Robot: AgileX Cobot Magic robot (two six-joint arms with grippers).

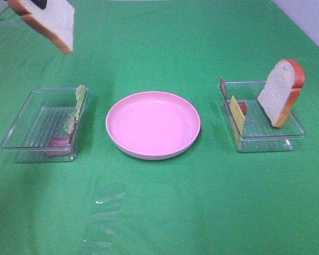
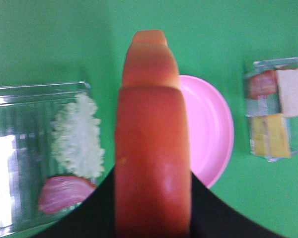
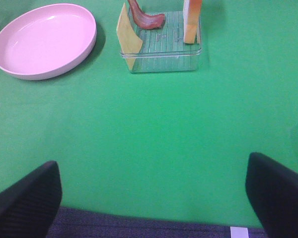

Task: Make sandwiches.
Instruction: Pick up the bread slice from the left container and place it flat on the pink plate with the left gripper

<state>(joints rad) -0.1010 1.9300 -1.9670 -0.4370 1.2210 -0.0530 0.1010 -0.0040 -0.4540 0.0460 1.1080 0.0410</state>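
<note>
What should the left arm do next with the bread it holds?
Probably carry the bread slice over the pink plate and lower it flat: the left gripper holds the slice up in the air, and the plate has nothing on it.

no readable text, labels, or numbers

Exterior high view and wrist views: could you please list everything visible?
Cloth: one, green, underneath.
Plate: one, pink, centre.
Trays: two, clear; left tray, right tray, flanking plate.
Bread slices: two, white, orange-brown crust; one held aloft, one leaning in right tray.
Lettuce: one, green, left tray.
Meat: one, pink, left tray.
Cheese: one, yellow, right tray.
Bacon: one, reddish-brown, right tray.
Left claw: one, black, gripping bread slice.
Right claw: one, black, open.
</note>
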